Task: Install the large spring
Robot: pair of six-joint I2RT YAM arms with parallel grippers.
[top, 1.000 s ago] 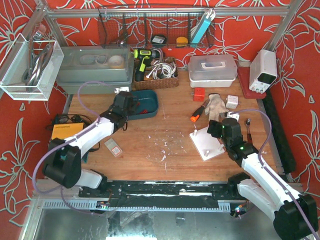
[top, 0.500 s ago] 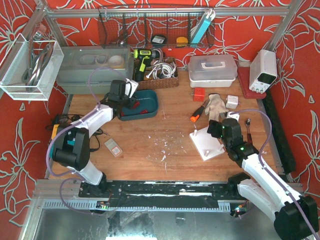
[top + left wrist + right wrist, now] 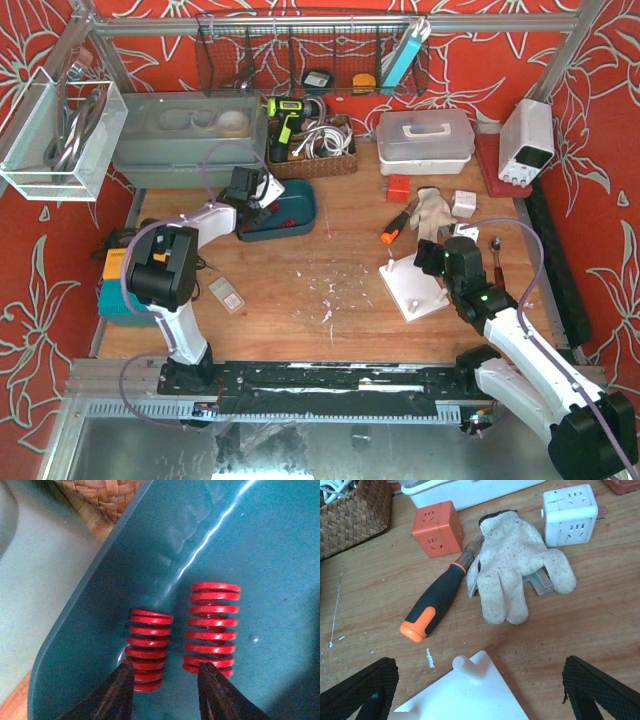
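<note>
The larger red coil spring (image 3: 212,627) sits in the teal plastic tray (image 3: 260,555), just ahead of the left gripper (image 3: 165,677). Its near end is at or against one black fingertip (image 3: 209,675); whether it stands or lies on its side is hard to tell. The shorter red coil spring (image 3: 149,650) is just beside it, with its near end inside the gap between the spread fingers. The hand therefore looks lined up on the wrong coil, and a sideways shift toward the larger one seems needed before closing. The right gripper (image 3: 480,697), jaws wide apart and holding nothing, hovers over the white plastic plate with an upright peg (image 3: 463,665), probably stationed there to steady the mount.
</note>
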